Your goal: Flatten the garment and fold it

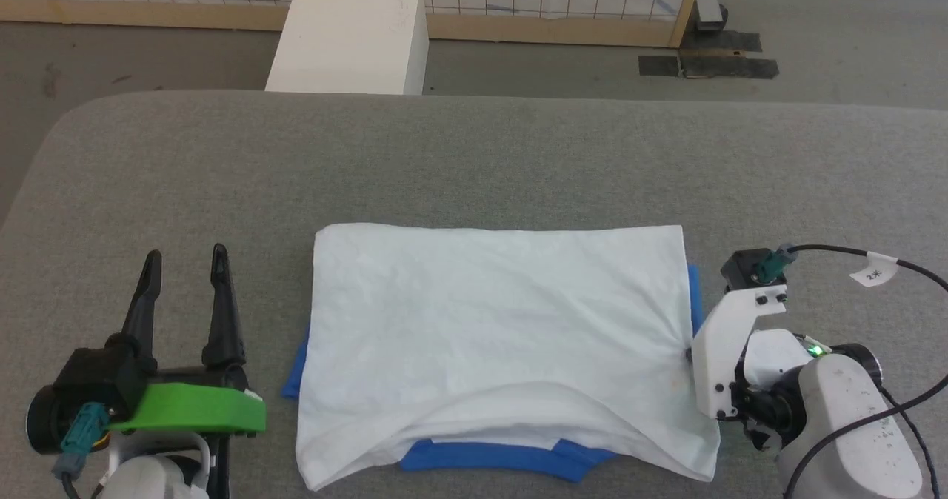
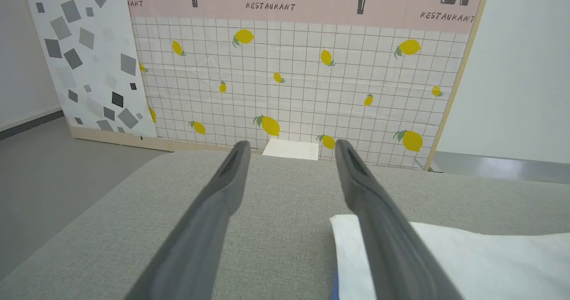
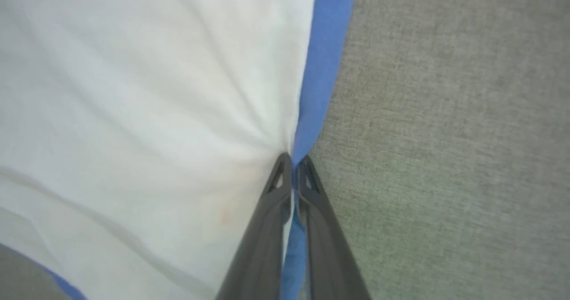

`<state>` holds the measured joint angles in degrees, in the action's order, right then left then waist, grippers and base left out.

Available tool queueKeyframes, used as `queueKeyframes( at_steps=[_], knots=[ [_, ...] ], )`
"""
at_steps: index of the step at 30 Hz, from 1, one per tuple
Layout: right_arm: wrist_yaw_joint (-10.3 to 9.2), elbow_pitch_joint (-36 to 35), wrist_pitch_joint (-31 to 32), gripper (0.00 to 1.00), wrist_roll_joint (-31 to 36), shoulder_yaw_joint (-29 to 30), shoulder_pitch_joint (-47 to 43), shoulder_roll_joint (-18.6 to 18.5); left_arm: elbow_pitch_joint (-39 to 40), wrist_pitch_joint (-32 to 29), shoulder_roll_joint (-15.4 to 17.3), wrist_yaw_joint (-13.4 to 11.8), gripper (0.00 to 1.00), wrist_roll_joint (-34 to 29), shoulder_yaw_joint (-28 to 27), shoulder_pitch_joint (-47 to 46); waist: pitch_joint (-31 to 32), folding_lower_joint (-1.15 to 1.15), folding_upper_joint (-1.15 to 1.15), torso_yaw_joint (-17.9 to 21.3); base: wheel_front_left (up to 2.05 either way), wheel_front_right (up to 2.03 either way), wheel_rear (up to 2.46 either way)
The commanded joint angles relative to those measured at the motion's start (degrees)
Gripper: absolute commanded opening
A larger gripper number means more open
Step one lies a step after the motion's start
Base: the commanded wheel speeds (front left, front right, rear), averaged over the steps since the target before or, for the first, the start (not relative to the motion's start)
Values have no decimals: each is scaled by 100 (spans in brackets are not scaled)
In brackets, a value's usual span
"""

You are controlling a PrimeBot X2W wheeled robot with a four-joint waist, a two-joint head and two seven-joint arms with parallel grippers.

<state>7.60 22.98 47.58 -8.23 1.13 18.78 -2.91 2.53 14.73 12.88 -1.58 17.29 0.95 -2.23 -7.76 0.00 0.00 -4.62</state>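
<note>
The garment (image 1: 489,336) lies folded into a wide rectangle on the grey table, white side up, with blue cloth peeking out at the near edge and at both side edges. My right gripper (image 3: 294,160) is shut on the garment's (image 3: 147,104) right edge, pinching white and blue layers together, and creases fan out from the pinch. In the head view the right gripper (image 1: 692,351) points down at that edge, its fingers hidden under its white mount. My left gripper (image 1: 185,262) rests open to the left of the garment, holding nothing; its fingers (image 2: 213,211) stand apart over bare table, the garment's corner (image 2: 467,255) beside them.
The grey fabric-covered table (image 1: 474,158) has rounded far corners. Beyond its far edge stands a white box (image 1: 352,32) in front of a tiled lemon-print panel (image 2: 289,82). A black cable (image 1: 889,269) with a white tag loops over the table by my right arm.
</note>
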Motion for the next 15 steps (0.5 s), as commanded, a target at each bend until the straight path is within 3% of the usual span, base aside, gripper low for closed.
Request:
queueKeyframes(
  at_steps=[1, 11, 15],
  knots=[
    [-11, 52, -8, 0, -18, 128, -122, -76, -19, 27, -59, 51, 100, -83, -57, 67, 65, 0, 0, 44, 0, 0, 0],
    [-11, -560, 366, 0, 266, 1375, -541, -775, -63, 27, -345, 292, 100, -255, -331, 196, 211, 0, 0, 98, 0, 0, 0],
    [-11, -963, 544, 0, 294, 1499, -640, -860, -97, 27, -439, 382, 100, -293, -403, 218, 266, 0, 0, 83, 0, 0, 0]
  ],
)
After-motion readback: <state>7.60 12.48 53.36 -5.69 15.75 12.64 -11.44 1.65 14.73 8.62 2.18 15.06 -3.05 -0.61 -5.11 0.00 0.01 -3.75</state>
